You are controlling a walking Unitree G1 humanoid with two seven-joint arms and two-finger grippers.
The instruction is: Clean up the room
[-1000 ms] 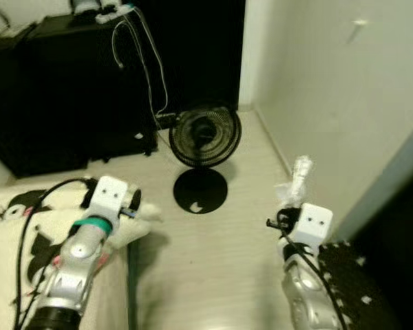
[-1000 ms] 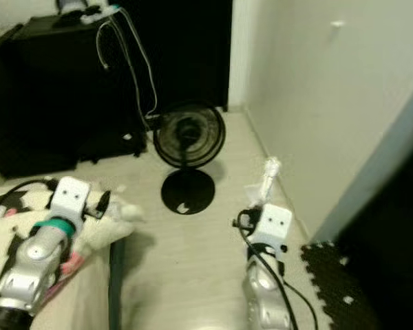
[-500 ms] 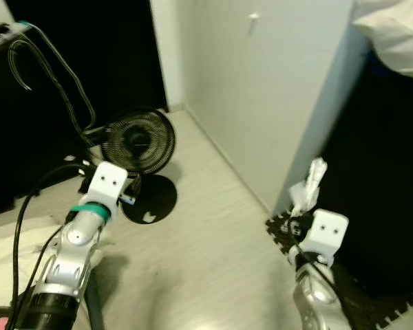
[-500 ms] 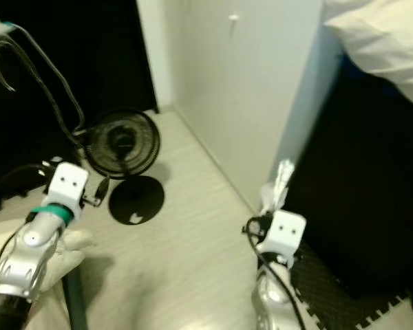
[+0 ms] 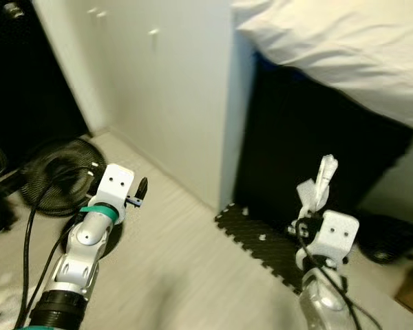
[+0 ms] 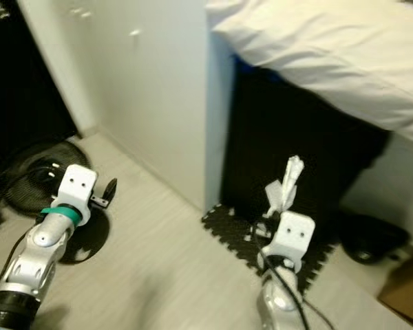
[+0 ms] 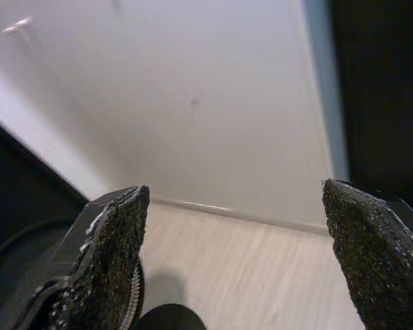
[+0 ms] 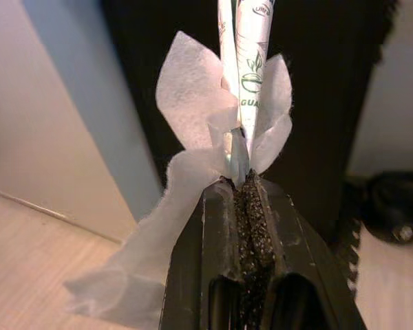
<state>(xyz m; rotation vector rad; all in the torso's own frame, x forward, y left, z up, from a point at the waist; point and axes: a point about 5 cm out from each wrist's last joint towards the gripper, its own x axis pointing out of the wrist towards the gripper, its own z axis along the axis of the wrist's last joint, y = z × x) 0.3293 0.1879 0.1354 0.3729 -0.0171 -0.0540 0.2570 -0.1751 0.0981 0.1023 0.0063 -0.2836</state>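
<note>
R gripper [image 8: 242, 180]: fingers pressed together, pinching a white tissue [image 8: 193, 137] and a thin wrapper [image 8: 251, 62] w/ green print. Wrapper is held by its lower end; long axis runs straight out along the fingers, tip pointing away from the wrist. In the head views the bundle [image 5: 318, 185] is seen standing roughly upright above the white wrist block, tilted slightly toward the robot's R. Tissue is bunched around the pinch point, two lobes spread either side of the wrapper, one loose tail draped down over a finger.

R arm is raised, forearm near vertical low in the head views, gripper aimed fwd, about level, toward the black object under the white bedding.

L gripper [image 7: 241, 261]: fingers spread wide, nothing between them. L arm [image 5: 82, 247] is bent, forearm angled up and fwd, gripper [image 5: 139, 191] held over the pale wood floor [image 5: 172, 268].

Outward: black foam mat [image 5: 261, 244] lies on the floor just ahead of the R arm, at the foot of a white cabinet [image 5: 165, 96]. White bedding [image 5: 337, 48] overhangs the black object beyond. Black fan [image 5: 51, 175] stands on the floor past the L arm, near the cabinet. A dark rounded object [image 5: 385, 240] is seen on the floor to the far R; identity cannot be told.
</note>
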